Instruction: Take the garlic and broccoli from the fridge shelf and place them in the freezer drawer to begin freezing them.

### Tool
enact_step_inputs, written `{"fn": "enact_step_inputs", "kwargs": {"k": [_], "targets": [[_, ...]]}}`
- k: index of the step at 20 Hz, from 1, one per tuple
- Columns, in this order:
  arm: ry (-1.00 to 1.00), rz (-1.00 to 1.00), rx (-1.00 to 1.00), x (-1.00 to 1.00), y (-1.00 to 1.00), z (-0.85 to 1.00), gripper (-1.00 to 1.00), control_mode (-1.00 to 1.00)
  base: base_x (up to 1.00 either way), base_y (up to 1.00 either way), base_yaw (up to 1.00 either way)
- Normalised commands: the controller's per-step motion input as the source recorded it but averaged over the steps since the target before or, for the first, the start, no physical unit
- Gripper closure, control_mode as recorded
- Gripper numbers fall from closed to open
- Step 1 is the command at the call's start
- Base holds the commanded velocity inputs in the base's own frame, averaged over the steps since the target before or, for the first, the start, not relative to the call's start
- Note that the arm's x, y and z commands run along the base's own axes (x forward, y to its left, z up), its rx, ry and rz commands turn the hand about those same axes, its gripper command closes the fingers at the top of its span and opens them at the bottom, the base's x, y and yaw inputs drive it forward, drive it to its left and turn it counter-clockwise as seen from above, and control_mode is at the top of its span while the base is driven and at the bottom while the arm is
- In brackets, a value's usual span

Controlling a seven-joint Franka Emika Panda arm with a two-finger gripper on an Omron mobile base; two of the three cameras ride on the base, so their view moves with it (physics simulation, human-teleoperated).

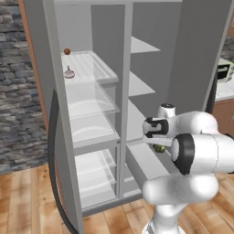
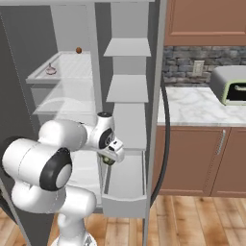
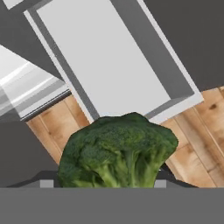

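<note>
Dark green and bumpy, the broccoli (image 3: 118,151) sits clamped in the pincer (image 2: 109,160), held above the near left corner of the freezer drawer (image 2: 126,179). The drawer is pulled out low on the right side of the open fridge, its white floor bare. In the hand view the floret hangs over the drawer's near end and the wooden floor (image 3: 197,131) beyond it. The garlic (image 1: 69,72) lies on the fridge shelf (image 1: 93,66), high in the left compartment, near its left edge. A small orange-brown ball (image 1: 67,51) rests farther back on that same shelf, well apart from the garlic. To the right, a marble tabletop (image 2: 192,108) carries a toaster oven (image 2: 230,85).
</note>
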Motion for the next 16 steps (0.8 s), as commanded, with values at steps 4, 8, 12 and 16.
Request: {"fn": "enact_step_inputs", "kwargs": {"k": [4, 8, 12, 16], "targets": [[0.0, 0.0, 0.01, 0.1, -0.25, -0.36, 1.0, -1.0, 0.0, 0.0, 0.0], [0.07, -0.04, 0.03, 0.23, -0.32, -0.37, 1.0, -1.0, 0.0, 0.0, 0.0], [0.18, -0.1, 0.01, 0.52, -0.1, -0.44, 1.0, -1.0, 0.0, 0.0, 0.0], [0.14, -0.11, 0.0, 0.48, 0.0, -0.45, 1.0, -1.0, 0.0, 0.0, 0.0]]}}
